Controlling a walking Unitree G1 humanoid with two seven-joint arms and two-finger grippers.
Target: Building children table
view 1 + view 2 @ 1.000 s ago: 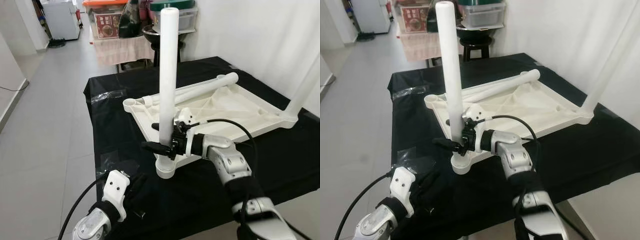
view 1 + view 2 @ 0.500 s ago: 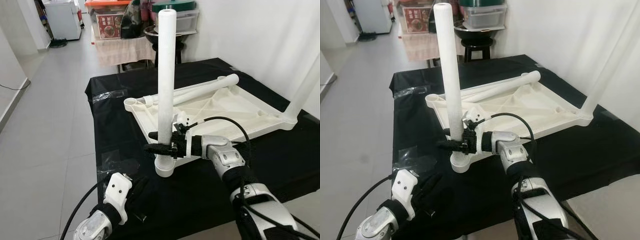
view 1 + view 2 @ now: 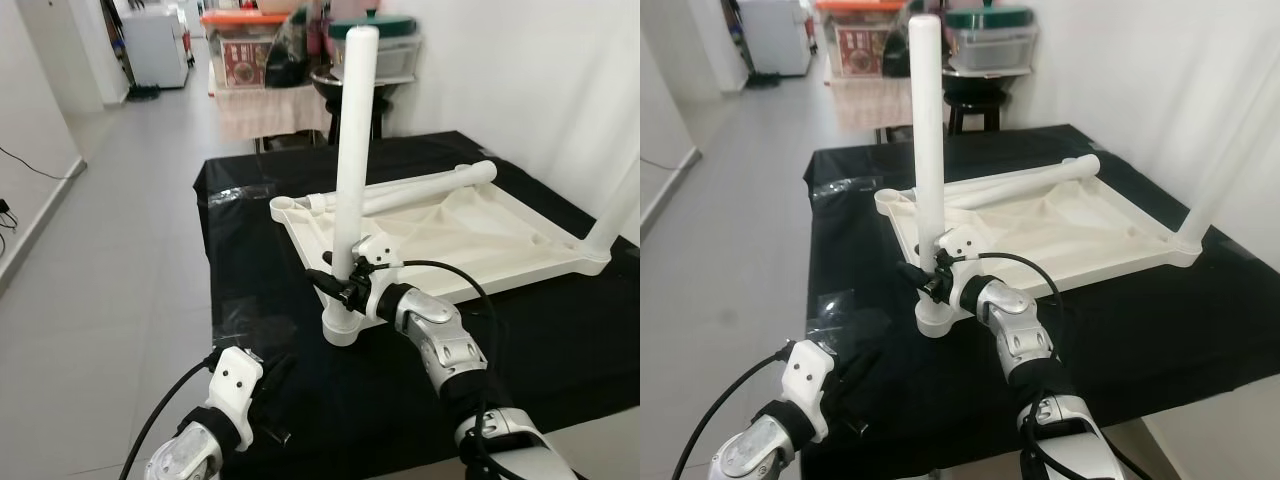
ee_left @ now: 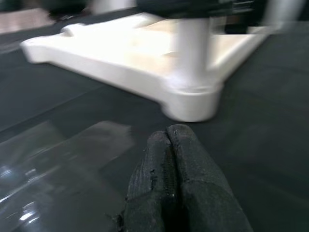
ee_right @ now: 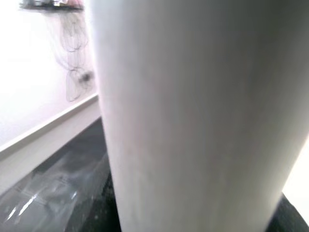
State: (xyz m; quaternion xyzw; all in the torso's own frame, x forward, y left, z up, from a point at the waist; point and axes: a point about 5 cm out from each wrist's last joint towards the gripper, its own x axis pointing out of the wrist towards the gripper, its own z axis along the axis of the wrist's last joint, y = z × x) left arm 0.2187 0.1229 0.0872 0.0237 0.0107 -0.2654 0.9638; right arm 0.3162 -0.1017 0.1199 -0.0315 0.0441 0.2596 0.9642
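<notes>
The white children's table top [image 3: 480, 230] lies upside down on a black-covered table [image 3: 250, 240]. One white leg [image 3: 352, 150] stands upright in the near corner socket [image 3: 345, 325]. My right gripper [image 3: 335, 280] is shut on this leg just above the socket; seen close up, the leg [image 5: 193, 111] spans the right wrist view. A second leg [image 3: 430, 185] lies across the far side of the top. A third leg [image 3: 620, 210] stands at the far right corner. My left gripper [image 4: 171, 159] is shut and holds nothing, low over the cloth in front of the socket [image 4: 193, 101].
A clear plastic sheet [image 3: 245, 325] lies on the cloth left of the socket. The table's left edge drops to a grey tiled floor [image 3: 100, 220]. Behind the table stand a stool and storage boxes [image 3: 250, 60]. A white wall runs along the right.
The whole picture has shifted right, so the camera moved. My right gripper stays on the upright leg, and its forearm now reaches in more from the front. The left arm has barely moved.
</notes>
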